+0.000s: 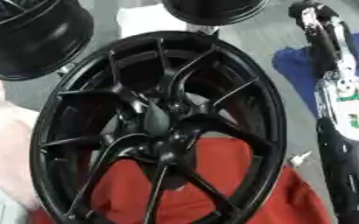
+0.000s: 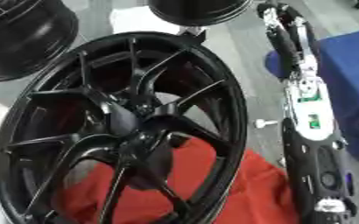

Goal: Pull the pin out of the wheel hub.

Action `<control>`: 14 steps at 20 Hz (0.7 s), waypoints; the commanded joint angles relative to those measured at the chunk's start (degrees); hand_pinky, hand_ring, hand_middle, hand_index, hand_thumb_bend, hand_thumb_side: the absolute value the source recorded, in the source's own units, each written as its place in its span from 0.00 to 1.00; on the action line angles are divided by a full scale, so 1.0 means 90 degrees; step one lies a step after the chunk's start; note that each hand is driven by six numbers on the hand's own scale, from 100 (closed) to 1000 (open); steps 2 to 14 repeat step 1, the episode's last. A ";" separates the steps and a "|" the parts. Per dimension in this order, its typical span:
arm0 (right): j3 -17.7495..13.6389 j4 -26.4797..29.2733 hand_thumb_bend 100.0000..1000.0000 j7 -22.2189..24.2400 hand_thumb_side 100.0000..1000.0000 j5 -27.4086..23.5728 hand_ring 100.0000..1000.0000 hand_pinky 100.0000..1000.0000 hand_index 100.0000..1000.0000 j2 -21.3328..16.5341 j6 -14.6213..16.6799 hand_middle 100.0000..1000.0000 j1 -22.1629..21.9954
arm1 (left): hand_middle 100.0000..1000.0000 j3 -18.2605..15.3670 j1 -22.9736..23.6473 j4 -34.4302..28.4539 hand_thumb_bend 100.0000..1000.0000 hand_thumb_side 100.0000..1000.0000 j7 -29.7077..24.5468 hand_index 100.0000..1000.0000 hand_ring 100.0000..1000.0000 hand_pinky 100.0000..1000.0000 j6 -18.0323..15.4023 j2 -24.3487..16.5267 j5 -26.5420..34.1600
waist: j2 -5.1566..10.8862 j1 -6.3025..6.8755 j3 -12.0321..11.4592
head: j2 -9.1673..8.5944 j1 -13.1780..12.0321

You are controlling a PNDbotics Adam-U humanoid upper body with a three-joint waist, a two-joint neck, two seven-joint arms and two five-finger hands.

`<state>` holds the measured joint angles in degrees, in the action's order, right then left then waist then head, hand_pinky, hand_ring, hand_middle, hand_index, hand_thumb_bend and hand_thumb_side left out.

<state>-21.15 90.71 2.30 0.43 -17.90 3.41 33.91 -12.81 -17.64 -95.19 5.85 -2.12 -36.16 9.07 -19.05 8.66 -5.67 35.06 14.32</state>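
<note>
Your wheel hub [image 1: 160,127] lies face up in the middle of both views, a black multi-spoke rim resting on a red cloth [image 1: 228,183] that covers the floor [image 2: 244,48] beneath its lower half. You cannot pick out the pin with any certainty: the centre of the hub is a dark cluster where the spokes meet, and nothing there reads clearly as a pin. A small white piece [image 2: 264,124] lies on the floor just beside the rim's right edge, apart from it.

Your right arm [image 2: 305,109] runs down the right side, beside the rim and not touching it. Its hand is visible at the upper right, with the fingers away from the hub. Two other black rims [image 1: 29,37] sit at the top, and a blue cloth [image 2: 351,87] lies at the right edge.
</note>
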 commanded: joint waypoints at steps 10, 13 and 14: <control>0.0009 0.0158 0.00 -0.0047 0.60 -0.0117 0.82 0.96 0.65 -0.0048 0.0062 0.66 0.0098 | 0.55 -0.0049 -0.0084 -0.0491 0.00 0.81 0.0236 0.69 0.63 0.73 -0.0385 0.0517 0.0172 | 0.0258 -0.0146 0.0014 | -0.0031 -0.0078; 0.0009 0.0158 0.00 -0.0047 0.60 -0.0117 0.82 0.96 0.65 -0.0048 0.0062 0.66 0.0098 | 0.55 -0.0049 -0.0084 -0.0491 0.00 0.81 0.0236 0.69 0.63 0.73 -0.0385 0.0517 0.0172 | 0.0258 -0.0146 0.0014 | -0.0031 -0.0078; 0.0009 0.0158 0.00 -0.0047 0.60 -0.0117 0.82 0.96 0.65 -0.0048 0.0062 0.66 0.0098 | 0.55 -0.0049 -0.0084 -0.0491 0.00 0.81 0.0236 0.69 0.63 0.73 -0.0385 0.0517 0.0172 | 0.0258 -0.0146 0.0014 | -0.0031 -0.0078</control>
